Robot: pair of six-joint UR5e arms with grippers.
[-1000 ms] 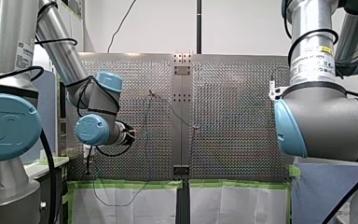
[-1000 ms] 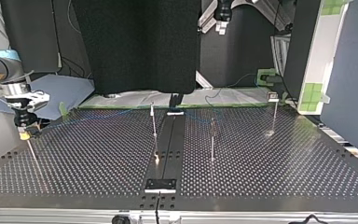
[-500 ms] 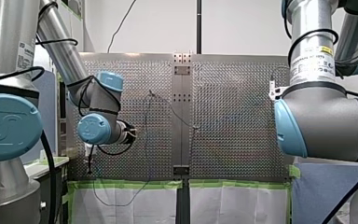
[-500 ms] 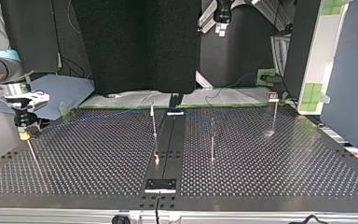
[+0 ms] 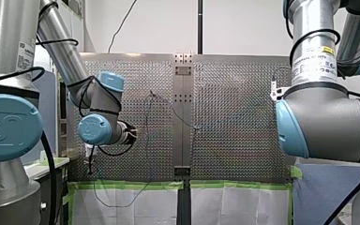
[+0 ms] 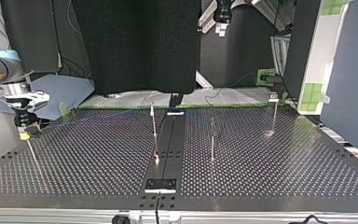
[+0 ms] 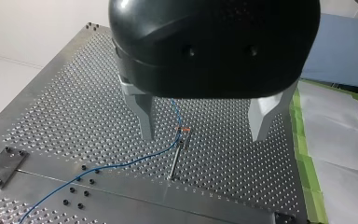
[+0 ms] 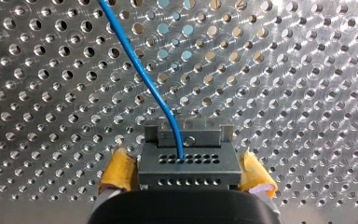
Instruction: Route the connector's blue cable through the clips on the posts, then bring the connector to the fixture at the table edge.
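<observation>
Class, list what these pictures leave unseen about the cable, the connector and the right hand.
- Right wrist view: connector, rear end hidden by the right hand.
- Front view: right hand largely hidden behind my right arm.
- Top view: blue cable too thin to follow through the clips.

Silver arm tubes [image 5: 309,28], pale-blue joint caps [image 5: 9,127], black cables [image 5: 48,164], yellow right pads [image 8: 120,170]

The front camera overlooks the table [image 5: 234,93] from behind; the top camera faces back across it; wrist cameras sit close.
</observation>
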